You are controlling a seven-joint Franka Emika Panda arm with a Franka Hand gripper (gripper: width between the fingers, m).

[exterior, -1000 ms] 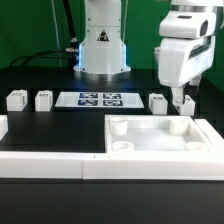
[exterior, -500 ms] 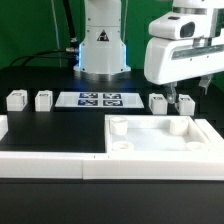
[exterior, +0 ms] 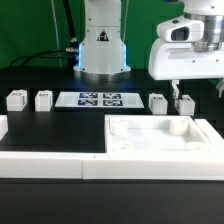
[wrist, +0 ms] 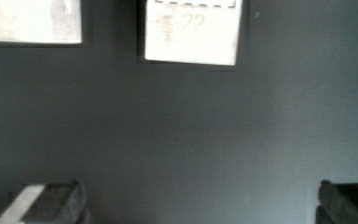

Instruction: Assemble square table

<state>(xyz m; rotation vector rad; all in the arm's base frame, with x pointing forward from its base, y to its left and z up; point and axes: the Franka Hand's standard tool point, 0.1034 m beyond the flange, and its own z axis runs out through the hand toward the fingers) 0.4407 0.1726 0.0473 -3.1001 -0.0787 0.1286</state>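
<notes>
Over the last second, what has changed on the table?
The gripper moved sideways, open and empty, away from the leg at the exterior view's far right. Nothing was gripped or let go. That leg, the other legs, the tabletop and the marker board stayed put.

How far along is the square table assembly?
Done: nothing fitted. The large white plastic square tabletop lies with its visible corner sockets empty. In hand: nothing. The gripper is open and empty, above the table near the two small white block legs on the exterior view's right. Left: all four legs, including the pair on its left.
</notes>
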